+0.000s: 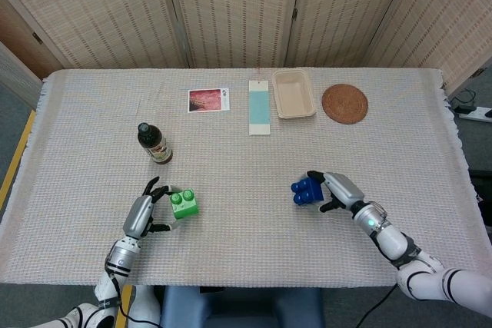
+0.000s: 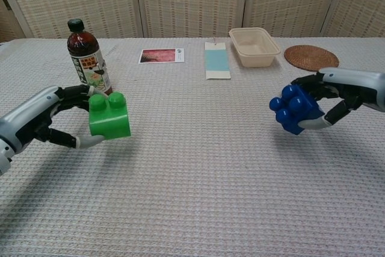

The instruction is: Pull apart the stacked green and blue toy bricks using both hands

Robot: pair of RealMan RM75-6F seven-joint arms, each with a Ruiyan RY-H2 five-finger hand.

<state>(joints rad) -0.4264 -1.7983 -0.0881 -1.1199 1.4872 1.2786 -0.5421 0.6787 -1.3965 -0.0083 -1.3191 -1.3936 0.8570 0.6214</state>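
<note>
The two bricks are apart. My left hand (image 1: 143, 215) (image 2: 57, 115) grips the green brick (image 1: 183, 203) (image 2: 109, 115) low over the table at the front left, studs up. Far to the right, my right hand (image 1: 341, 190) (image 2: 334, 97) holds the blue brick (image 1: 307, 190) (image 2: 293, 108) tilted, just above the cloth. A wide stretch of table separates the two bricks.
A dark bottle (image 1: 155, 144) (image 2: 86, 58) stands just behind my left hand. Along the back lie a photo card (image 1: 208, 100), a pale blue strip (image 1: 260, 107), a beige tray (image 1: 293, 94) and a round woven coaster (image 1: 344, 103). The table cloth (image 1: 246, 213) spans the whole surface.
</note>
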